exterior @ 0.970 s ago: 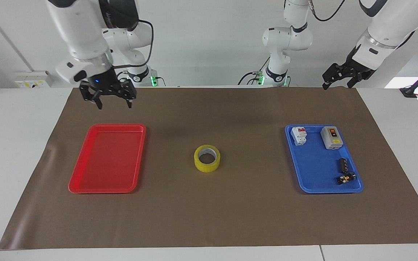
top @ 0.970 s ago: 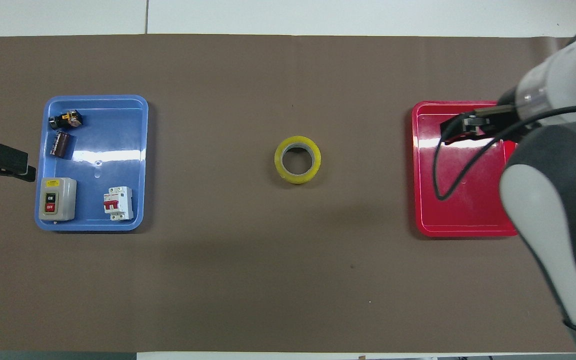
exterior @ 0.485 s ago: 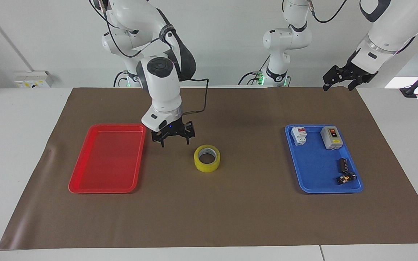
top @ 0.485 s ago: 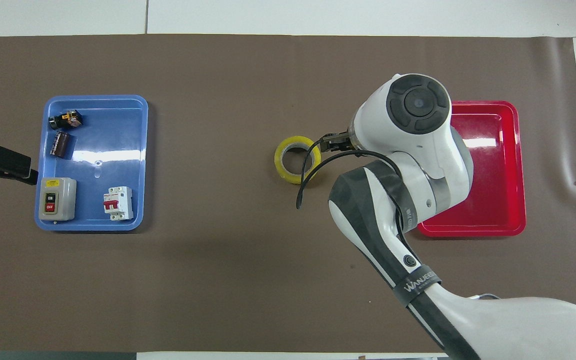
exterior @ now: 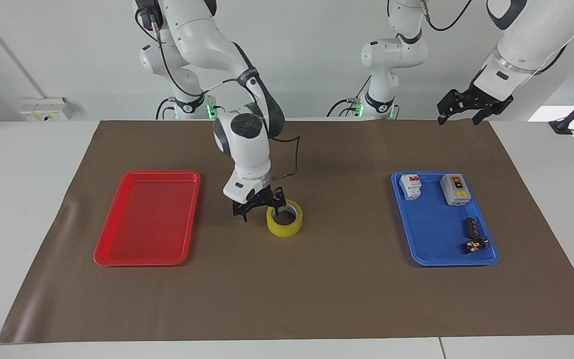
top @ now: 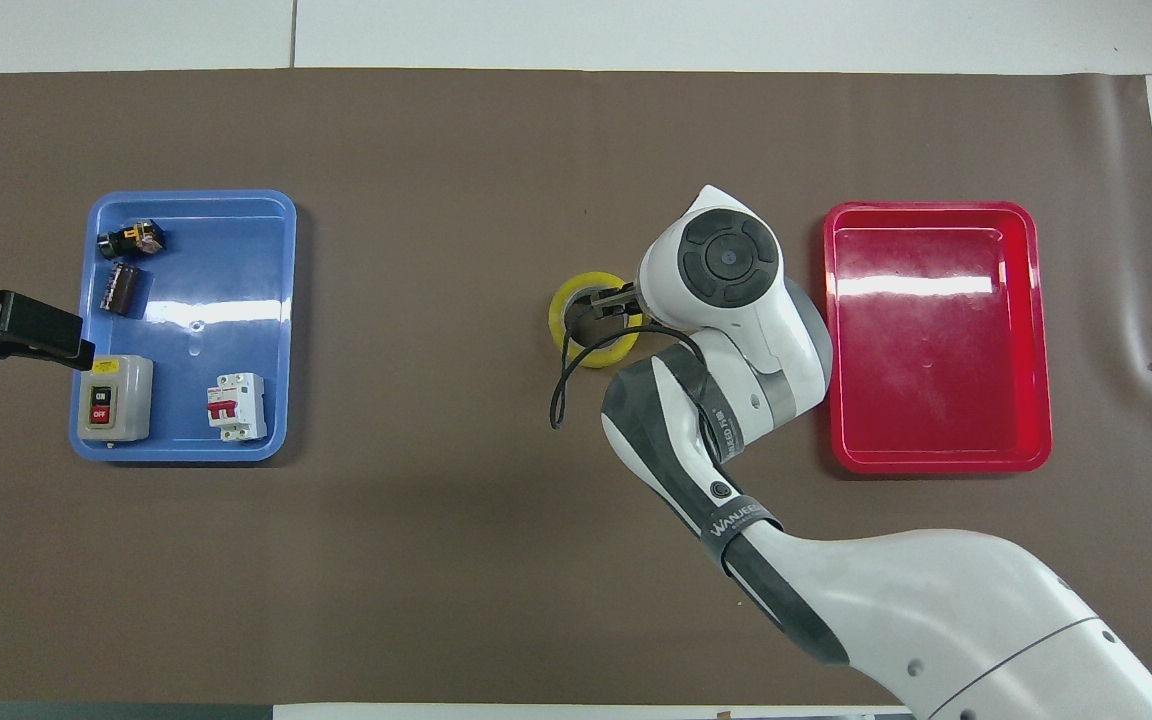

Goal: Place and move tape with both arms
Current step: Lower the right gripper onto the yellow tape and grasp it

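- Starting at the 9 o'clock side of the facing view, a red tray (exterior: 147, 218) lies bare on the brown mat (exterior: 297, 299), toward the right arm's end of the table.
- At the mat's middle, the right gripper (exterior: 261, 208) is coming down above the tape (exterior: 284, 218); its jaws are spread, one finger on the red tray's side, the other over the hole at the core.
- The tape lies flat on the mat, between the two trays and well apart from both.
- Toward 3 o'clock, a blue tray (exterior: 431, 234) holds a white breaker (exterior: 410, 186), a grey switch box (exterior: 455, 189) and two small dark parts (exterior: 472, 234).
- At 1 o'clock the left gripper (exterior: 460, 107) waits in the air over the mat's edge nearest the robots; its jaws are wide open.
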`<move>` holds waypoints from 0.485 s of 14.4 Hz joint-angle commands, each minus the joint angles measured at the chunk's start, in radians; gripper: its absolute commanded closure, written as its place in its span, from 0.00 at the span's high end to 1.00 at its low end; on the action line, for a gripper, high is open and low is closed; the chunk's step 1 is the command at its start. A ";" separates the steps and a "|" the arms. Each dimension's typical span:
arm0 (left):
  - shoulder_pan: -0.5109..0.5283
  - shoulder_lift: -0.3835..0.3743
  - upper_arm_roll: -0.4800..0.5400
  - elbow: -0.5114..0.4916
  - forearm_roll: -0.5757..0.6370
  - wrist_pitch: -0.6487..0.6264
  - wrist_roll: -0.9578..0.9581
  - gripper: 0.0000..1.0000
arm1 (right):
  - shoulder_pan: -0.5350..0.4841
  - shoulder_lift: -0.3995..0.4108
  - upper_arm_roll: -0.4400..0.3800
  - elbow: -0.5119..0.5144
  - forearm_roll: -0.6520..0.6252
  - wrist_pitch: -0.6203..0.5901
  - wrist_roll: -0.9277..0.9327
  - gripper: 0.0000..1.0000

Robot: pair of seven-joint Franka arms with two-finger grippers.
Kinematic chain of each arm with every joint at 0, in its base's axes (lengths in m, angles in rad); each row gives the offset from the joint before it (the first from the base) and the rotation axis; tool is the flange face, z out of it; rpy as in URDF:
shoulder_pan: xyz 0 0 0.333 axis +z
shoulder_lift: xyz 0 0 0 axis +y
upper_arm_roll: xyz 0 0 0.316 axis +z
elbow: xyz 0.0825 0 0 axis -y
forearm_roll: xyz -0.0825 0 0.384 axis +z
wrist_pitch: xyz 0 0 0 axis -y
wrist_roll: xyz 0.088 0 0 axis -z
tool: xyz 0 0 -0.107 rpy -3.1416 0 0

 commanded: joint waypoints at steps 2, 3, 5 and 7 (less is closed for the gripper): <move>-0.019 -0.054 -0.007 -0.092 0.010 0.059 0.012 1.00 | -0.010 -0.019 0.036 -0.062 0.018 0.054 -0.064 1.00; -0.019 -0.054 -0.007 -0.084 0.010 0.059 0.010 1.00 | -0.010 -0.022 0.036 -0.086 0.020 0.086 -0.091 1.00; -0.029 -0.054 -0.004 -0.083 0.010 0.060 0.010 1.00 | -0.011 -0.004 0.036 -0.085 0.018 0.120 -0.107 1.00; -0.029 -0.054 -0.001 -0.081 0.010 0.062 0.012 1.00 | -0.023 0.010 0.036 -0.080 0.020 0.138 -0.108 0.63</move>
